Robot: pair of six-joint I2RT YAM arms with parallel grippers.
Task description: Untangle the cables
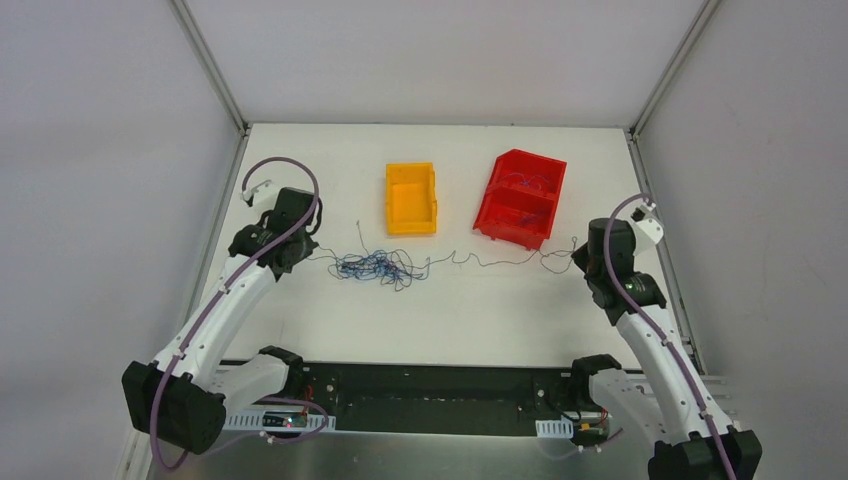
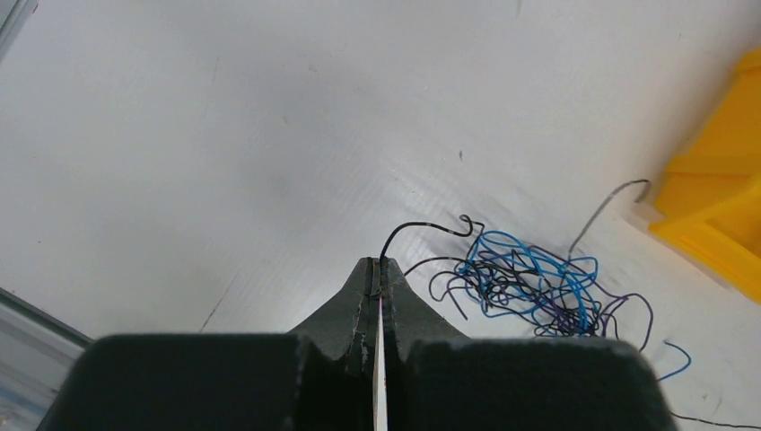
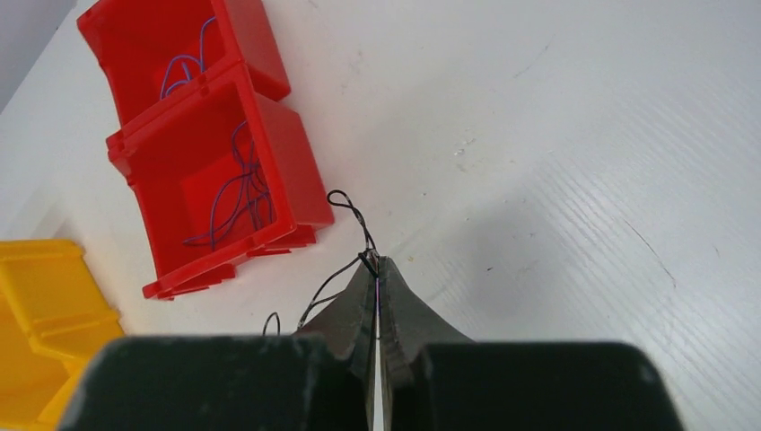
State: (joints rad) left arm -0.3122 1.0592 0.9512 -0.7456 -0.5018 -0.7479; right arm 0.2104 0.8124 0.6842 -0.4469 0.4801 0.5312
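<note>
A tangle of thin blue and black cables (image 1: 378, 266) lies on the white table in front of the yellow bin; it also shows in the left wrist view (image 2: 525, 283). One black cable (image 1: 490, 260) runs from the tangle to the right, past the red bin. My left gripper (image 1: 300, 250) (image 2: 380, 264) is shut on the left end of a black cable at the tangle's left side. My right gripper (image 1: 582, 255) (image 3: 375, 262) is shut on the right end of a black cable (image 3: 350, 212) just right of the red bin.
A yellow bin (image 1: 411, 198) (image 3: 36, 314) stands behind the tangle. A red two-compartment bin (image 1: 521, 197) (image 3: 202, 144) to its right holds a few thin blue wires. Metal frame rails run along the table's left and right edges.
</note>
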